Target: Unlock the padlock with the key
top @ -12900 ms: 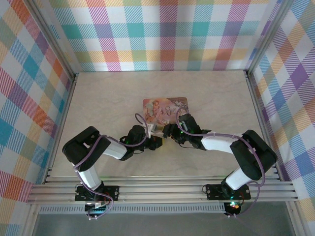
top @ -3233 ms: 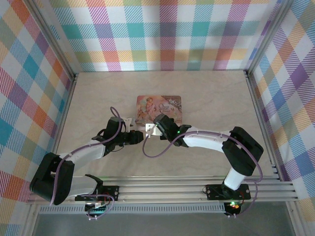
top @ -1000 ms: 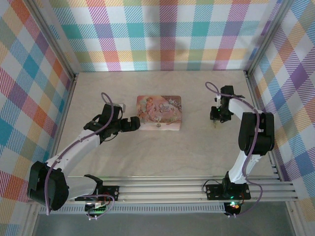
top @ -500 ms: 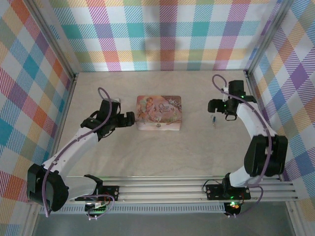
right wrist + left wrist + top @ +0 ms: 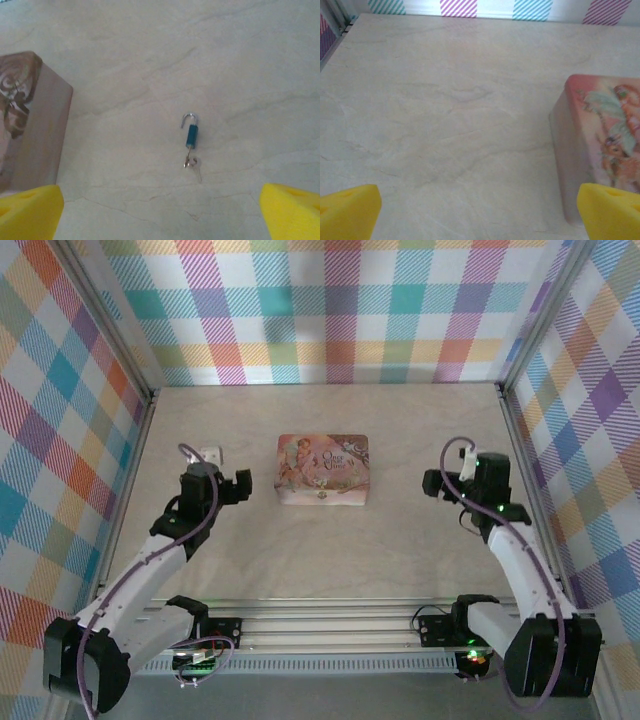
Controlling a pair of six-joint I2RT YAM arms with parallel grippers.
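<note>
The padlock (image 5: 192,134), a tiny blue body with a silvery hooked shackle swung free at one end, lies flat on the table in the right wrist view. A small key (image 5: 193,163) on its ring sticks out of the body's other end. My right gripper (image 5: 160,212) hovers above it, open, its yellow fingertips (image 5: 30,210) far apart with nothing between them. From above, the right gripper (image 5: 433,484) sits to the right of the pink tin (image 5: 322,469). My left gripper (image 5: 238,486) is open and empty, just left of the tin (image 5: 600,155).
The pink illustrated tin stands mid-table between the two arms. Checked walls and metal rails (image 5: 515,420) bound the table on the left, back and right. Bare marbled tabletop (image 5: 330,550) stretches in front of the tin.
Both arms have moved apart. The left gripper slid left, away from the tin. The right gripper swung up and to the right and now hangs over the padlock lying on the table.
</note>
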